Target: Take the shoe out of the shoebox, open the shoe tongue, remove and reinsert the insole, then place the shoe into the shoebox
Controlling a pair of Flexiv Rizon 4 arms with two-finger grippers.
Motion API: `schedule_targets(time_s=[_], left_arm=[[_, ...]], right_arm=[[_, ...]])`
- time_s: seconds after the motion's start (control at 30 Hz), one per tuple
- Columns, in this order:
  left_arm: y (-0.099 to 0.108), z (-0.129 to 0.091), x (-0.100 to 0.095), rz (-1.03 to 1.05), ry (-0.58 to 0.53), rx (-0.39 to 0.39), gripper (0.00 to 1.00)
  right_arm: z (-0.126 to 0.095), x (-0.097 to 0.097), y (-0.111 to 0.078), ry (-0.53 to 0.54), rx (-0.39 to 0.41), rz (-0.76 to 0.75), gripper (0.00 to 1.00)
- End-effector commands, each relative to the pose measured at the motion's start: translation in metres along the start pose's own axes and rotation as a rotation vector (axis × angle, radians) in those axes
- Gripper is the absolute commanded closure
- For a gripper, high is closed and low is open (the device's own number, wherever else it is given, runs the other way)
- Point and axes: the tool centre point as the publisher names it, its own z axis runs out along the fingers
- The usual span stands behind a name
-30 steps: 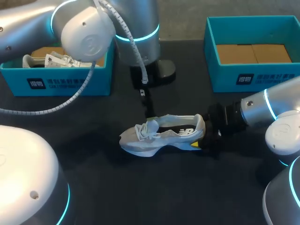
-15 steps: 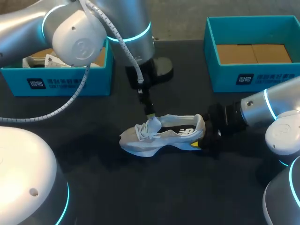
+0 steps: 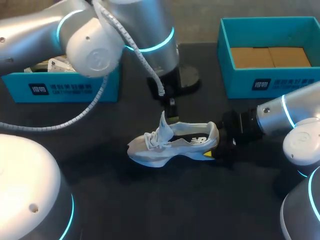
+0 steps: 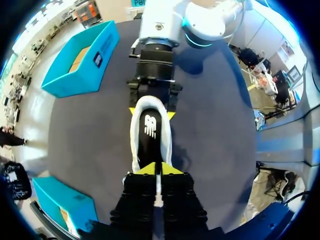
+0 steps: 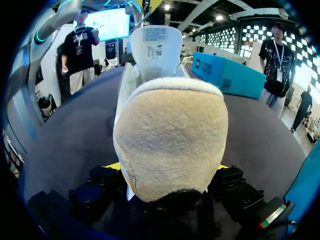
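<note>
Grey-white mesh and suede, the shoe point(image 3: 172, 145) stands on its sole in the middle of the dark tabletop point(image 3: 150, 200). It is well apart from the teal box point(image 3: 270, 85), and its toe points away from the right pincer point(image 5: 167, 166). That pincer is closed on the heel, with a yellow tip pressed to each side, which steadies the shoe. The left pincer point(image 4: 159, 169) hangs above the shoe's opening, its fingers almost together and clear of the tongue point(image 3: 163, 125), which stands upright. The step in hand looks to be opening the tongue, and it seems nearly done, since the black insole point(image 4: 151, 135) shows bare along the opening. Next, the left pincer would likely have to reach into the shoe and catch the insole's edge. The right one would need to keep the heel firm.
</note>
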Motion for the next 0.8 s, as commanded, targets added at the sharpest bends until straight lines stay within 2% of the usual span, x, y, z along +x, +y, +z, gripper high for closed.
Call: schedule_targets(time_s=[0.03, 0.4, 0.8], left_arm=[[-0.019, 0.019, -0.005, 0.012, 0.013, -0.023, 1.00], [-0.024, 0.060, -0.008, 0.024, 0.054, -0.044, 1.00], [-0.020, 0.095, -0.008, 0.066, 0.139, -0.082, 1.00]], right_arm=[[0.000, 0.000, 0.001, 0.000, 0.001, 0.000, 1.00], [0.000, 0.000, 0.001, 0.000, 0.001, 0.000, 1.00], [0.000, 0.000, 0.001, 0.000, 0.001, 0.000, 1.00]])
